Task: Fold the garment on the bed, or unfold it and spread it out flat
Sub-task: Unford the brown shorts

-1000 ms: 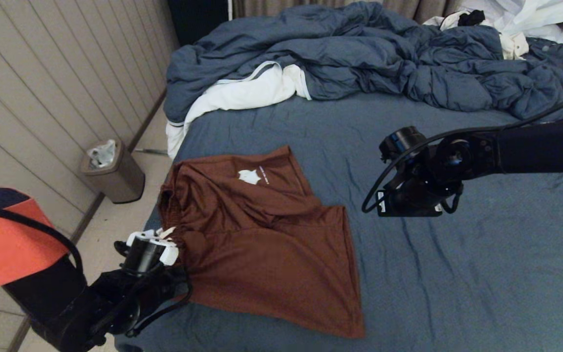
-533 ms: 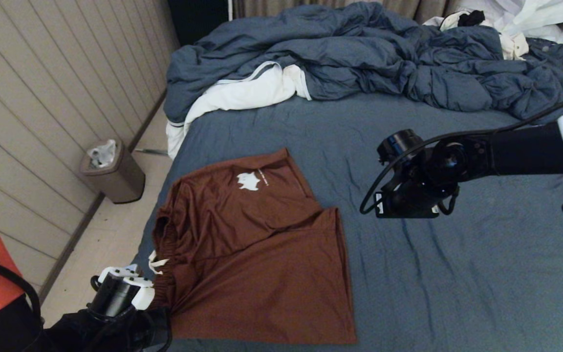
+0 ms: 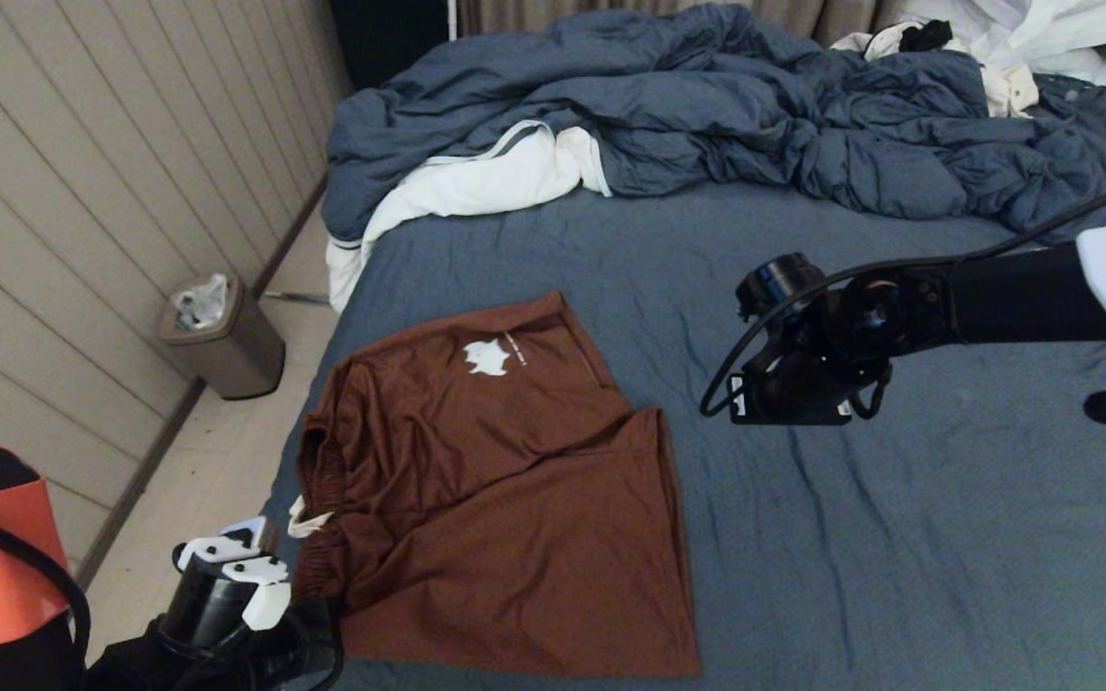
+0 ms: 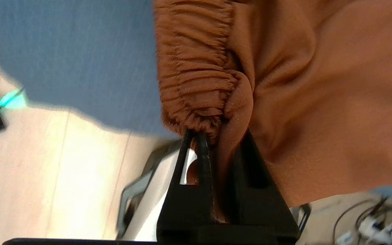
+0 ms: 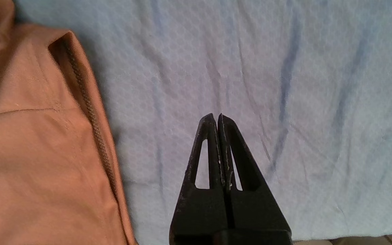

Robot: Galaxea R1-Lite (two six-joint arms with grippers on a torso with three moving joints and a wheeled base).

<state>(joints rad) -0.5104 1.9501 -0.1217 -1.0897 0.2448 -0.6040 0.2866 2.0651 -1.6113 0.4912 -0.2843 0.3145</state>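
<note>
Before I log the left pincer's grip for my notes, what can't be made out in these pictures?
- Left pincer: left wrist view, shorts fabric covers the tips; waistband is between the fingers.
- Logo lettering: too small.
- Drawstring: mostly tucked under waistband.

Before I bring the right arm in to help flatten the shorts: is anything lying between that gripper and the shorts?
Nothing visible. The right gripper, shut, hovers over bare sheet of the bed, beside the shorts; only wrinkled sheet lies between them.
</note>
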